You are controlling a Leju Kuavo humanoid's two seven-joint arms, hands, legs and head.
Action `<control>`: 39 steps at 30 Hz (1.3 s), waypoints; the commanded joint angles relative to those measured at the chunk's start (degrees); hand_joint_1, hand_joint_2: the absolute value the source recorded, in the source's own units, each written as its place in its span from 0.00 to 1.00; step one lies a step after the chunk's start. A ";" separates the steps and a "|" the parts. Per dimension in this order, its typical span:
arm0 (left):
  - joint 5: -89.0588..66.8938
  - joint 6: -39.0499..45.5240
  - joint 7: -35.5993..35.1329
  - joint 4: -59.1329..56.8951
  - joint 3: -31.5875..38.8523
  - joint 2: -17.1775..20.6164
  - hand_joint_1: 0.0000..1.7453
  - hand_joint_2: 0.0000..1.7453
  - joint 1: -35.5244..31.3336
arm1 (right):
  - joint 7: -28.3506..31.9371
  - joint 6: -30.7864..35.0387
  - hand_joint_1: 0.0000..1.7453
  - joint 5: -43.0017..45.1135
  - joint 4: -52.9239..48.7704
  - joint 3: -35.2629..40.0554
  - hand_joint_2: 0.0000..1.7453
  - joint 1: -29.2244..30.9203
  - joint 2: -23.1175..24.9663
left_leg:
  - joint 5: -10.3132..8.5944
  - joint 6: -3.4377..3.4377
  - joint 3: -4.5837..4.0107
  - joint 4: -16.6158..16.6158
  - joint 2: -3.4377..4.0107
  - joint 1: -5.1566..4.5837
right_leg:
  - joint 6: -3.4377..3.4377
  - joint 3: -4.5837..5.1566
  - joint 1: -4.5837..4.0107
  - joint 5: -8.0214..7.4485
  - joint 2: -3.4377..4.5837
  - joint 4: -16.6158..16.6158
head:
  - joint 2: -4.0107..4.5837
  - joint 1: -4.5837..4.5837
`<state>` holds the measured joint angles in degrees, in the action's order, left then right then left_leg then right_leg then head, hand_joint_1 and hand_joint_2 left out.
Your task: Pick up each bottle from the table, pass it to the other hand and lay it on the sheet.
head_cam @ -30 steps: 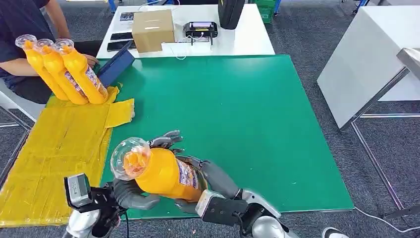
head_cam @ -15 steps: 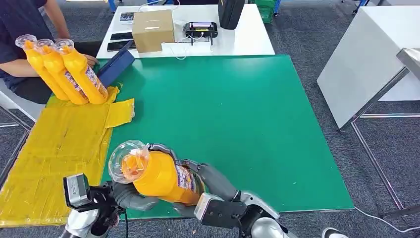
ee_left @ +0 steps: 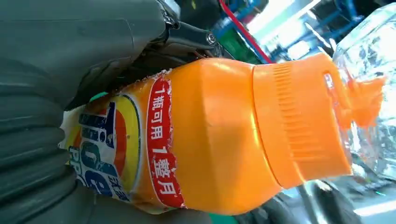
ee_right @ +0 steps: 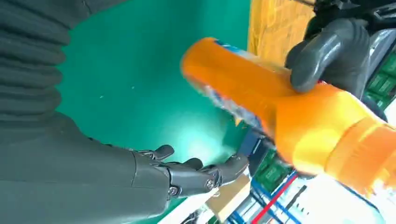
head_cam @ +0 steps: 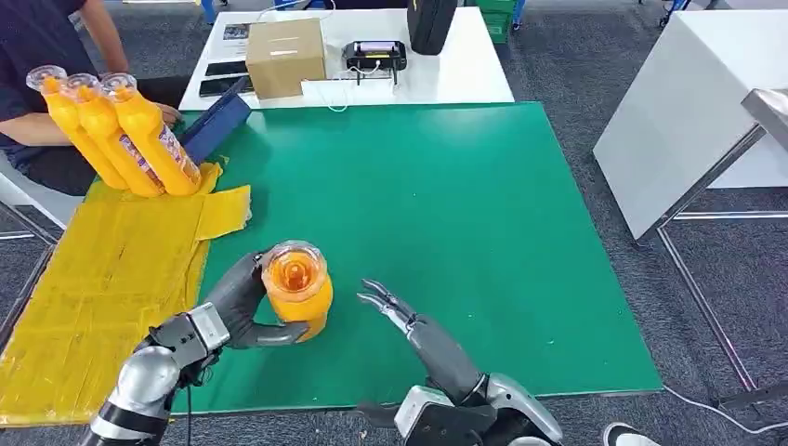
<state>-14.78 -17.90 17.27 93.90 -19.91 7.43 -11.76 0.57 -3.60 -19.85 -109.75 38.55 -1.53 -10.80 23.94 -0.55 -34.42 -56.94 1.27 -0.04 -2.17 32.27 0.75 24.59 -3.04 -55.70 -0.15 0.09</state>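
An orange bottle (head_cam: 297, 286) with a clear cap hangs above the green table (head_cam: 446, 204), held upright in my left hand (head_cam: 243, 302), whose fingers wrap its body. The left wrist view shows its label (ee_left: 126, 154) close up. My right hand (head_cam: 401, 316) hovers just right of the bottle, fingers spread, holding nothing; in the right wrist view its fingers (ee_right: 191, 175) are apart from the bottle (ee_right: 289, 116). Three more orange bottles (head_cam: 121, 135) stand side by side at the far end of the yellow sheet (head_cam: 102, 279).
A seated person (head_cam: 46, 56) is at the far left behind the sheet. A white table (head_cam: 427, 65) beyond carries a cardboard box (head_cam: 286, 56), a device and a black bag. A blue tablet (head_cam: 218, 121) lies at the green table's far left corner.
My right hand has let go of the bottle and drawn back to the right. My left hand now holds it alone, upright and farther out over the table.
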 commanded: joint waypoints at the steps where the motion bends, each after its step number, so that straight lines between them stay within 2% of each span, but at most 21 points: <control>1: -25.45 11.58 -1.96 -19.44 1.63 11.50 1.00 1.00 -11.00 | 4.21 1.91 0.00 1.11 -9.87 -12.98 0.00 -8.11 -9.01 | 0.03 0.05 0.16 -0.01 -0.38 0.03 | 0.08 -0.25 0.01 0.12 -0.05 -0.01 | 0.00 0.00; 5: -42.63 17.36 -1.57 -32.42 -1.82 16.62 1.00 1.00 -17.40 | 6.92 -1.62 0.00 4.35 -11.28 -19.29 0.00 -10.06 -10.21 | -0.02 0.05 0.11 0.01 -0.36 0.02 | 0.08 -0.17 0.01 0.07 -0.05 -0.02 | 0.00 0.00; 8: -48.29 15.95 -1.51 -40.62 -6.38 18.67 1.00 1.00 -21.77 | 7.09 -2.94 0.00 4.37 -10.65 -19.33 0.00 -9.07 -10.55 | 0.00 0.06 0.11 -0.01 -0.24 0.05 | 0.08 -0.16 -0.02 0.04 0.08 -0.01 | 0.00 0.02; 10: -51.13 16.26 -2.16 -44.10 -9.31 19.09 1.00 1.00 -23.64 | 7.03 -3.51 0.00 4.17 -10.12 -18.19 0.00 -8.30 -10.74 | 0.01 0.07 0.17 -0.01 -0.14 0.06 | 0.12 -0.18 -0.03 0.03 0.20 -0.01 | 0.00 0.00; 17: -52.31 14.39 -2.58 -48.65 -12.03 18.16 1.00 1.00 -25.87 | 6.73 -3.33 0.00 3.59 -9.68 -16.75 0.00 -7.89 -10.96 | 0.05 0.04 0.17 -0.03 -0.07 0.08 | 0.07 -0.21 -0.04 0.07 0.18 0.00 | 0.00 0.00; 29: -51.92 14.10 -2.29 -49.11 -12.19 18.21 1.00 1.00 -25.98 | 6.71 -3.29 0.00 3.59 -9.60 -16.68 0.00 -7.88 -11.05 | -0.01 0.03 0.02 -0.01 0.05 0.03 | 0.06 -0.03 -0.02 0.00 0.18 -0.01 | 0.00 0.00; 30: -50.18 12.47 -0.68 -49.62 -12.53 18.22 1.00 1.00 -26.20 | 6.70 -3.26 0.00 3.63 -9.55 -16.75 0.00 -7.87 -11.17 | 0.03 0.04 0.08 -0.04 0.00 0.06 | 0.09 -0.11 -0.04 0.04 0.24 -0.02 | 0.00 0.00; 31: -48.61 11.56 1.06 -49.66 -13.24 18.63 0.87 1.00 -26.14 | 6.72 -3.29 0.00 3.74 -9.35 -16.82 0.00 -7.79 -11.26 | 0.00 0.03 0.02 -0.01 0.05 0.04 | 0.05 -0.03 -0.03 0.00 0.18 -0.01 | 0.00 0.00; 32: -48.76 11.60 1.18 -49.75 -13.79 18.94 0.00 0.00 -26.07 | 6.73 -3.29 0.00 3.80 -9.17 -16.91 0.00 -7.65 -11.28 | 0.05 0.05 0.10 -0.05 -0.02 0.08 | 0.09 -0.15 -0.05 0.06 0.25 -0.01 | 0.00 0.00; 34: -46.38 12.24 1.02 -50.11 -12.52 17.33 0.00 0.00 -25.36 | 6.64 -3.28 0.00 3.92 -8.85 -17.25 0.00 -7.60 -10.76 | 0.00 0.02 0.05 0.00 0.06 0.03 | 0.05 -0.07 -0.02 0.01 0.20 0.00 | 0.00 0.00; 35: -43.62 13.02 3.05 -48.75 -11.66 17.29 0.00 0.00 -24.05 | 6.63 -3.33 0.00 3.96 -8.72 -17.36 0.00 -7.71 -10.75 | 0.03 0.04 0.11 -0.01 -0.01 0.06 | 0.07 -0.16 -0.03 0.03 0.23 0.01 | 0.00 -0.02; 39: -36.62 13.77 4.05 -42.26 -6.74 15.89 0.00 0.00 -19.50 | 6.12 -3.05 0.00 3.73 -7.92 -17.62 0.00 -8.14 -9.42 | 0.01 0.02 0.12 0.05 0.05 0.03 | 0.05 -0.15 -0.01 0.01 0.23 0.05 | 0.00 0.02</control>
<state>-59.04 -4.55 19.65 48.39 -29.90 26.21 -34.10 7.37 -6.69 -16.06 -120.17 21.86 -10.25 -22.01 23.92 -0.55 -34.43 -56.94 1.40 -0.05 -2.16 32.28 0.76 24.58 -2.95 -55.72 -0.15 0.11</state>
